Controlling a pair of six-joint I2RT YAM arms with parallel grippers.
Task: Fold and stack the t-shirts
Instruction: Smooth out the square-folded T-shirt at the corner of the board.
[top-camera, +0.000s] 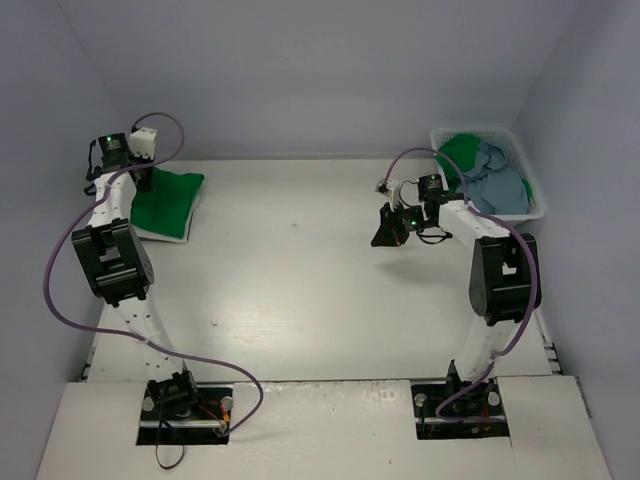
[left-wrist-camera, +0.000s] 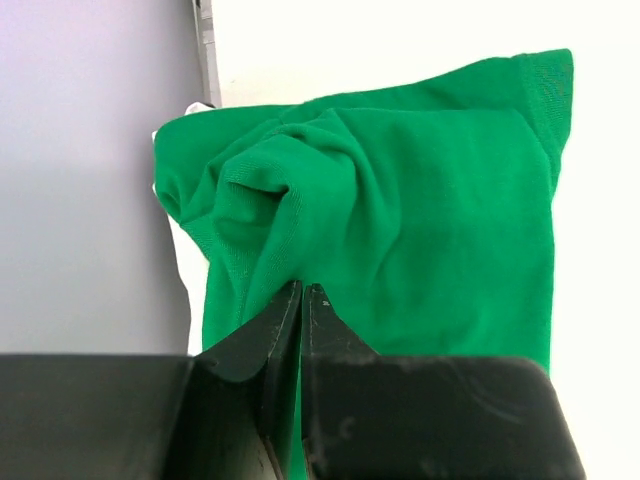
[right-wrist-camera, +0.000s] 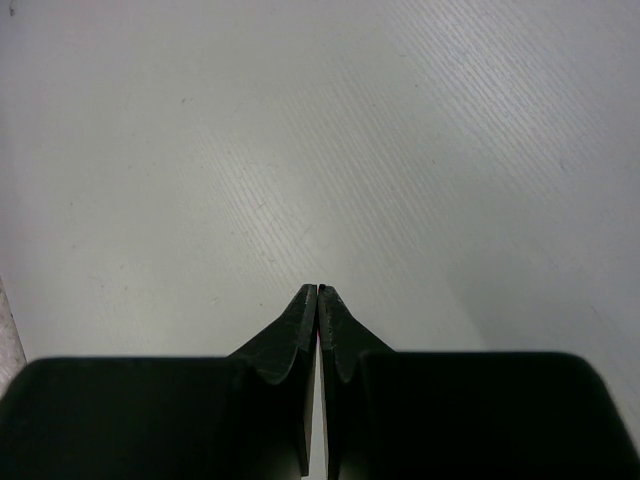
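Left gripper (left-wrist-camera: 302, 290), two hard black wedge-shaped fingers clenched tip to tip, sits at the upper left of the overhead view. Its tips rest on a raised ridge of the folded green t-shirt (left-wrist-camera: 420, 230), a soft, finely knit cloth; whether a fold is pinched cannot be told. Right gripper (right-wrist-camera: 318, 291), also pressed closed and grasping nothing, hangs right of centre over the table (right-wrist-camera: 300, 130), a white, finely ribbed sheet. At upper right, the white slotted plastic basket (top-camera: 475, 130) holds a crumpled blue-grey t-shirt (top-camera: 500, 185) and more green cloth (top-camera: 458, 152). A thin white cloth edge (left-wrist-camera: 182, 262) shows under the green t-shirt's left side.
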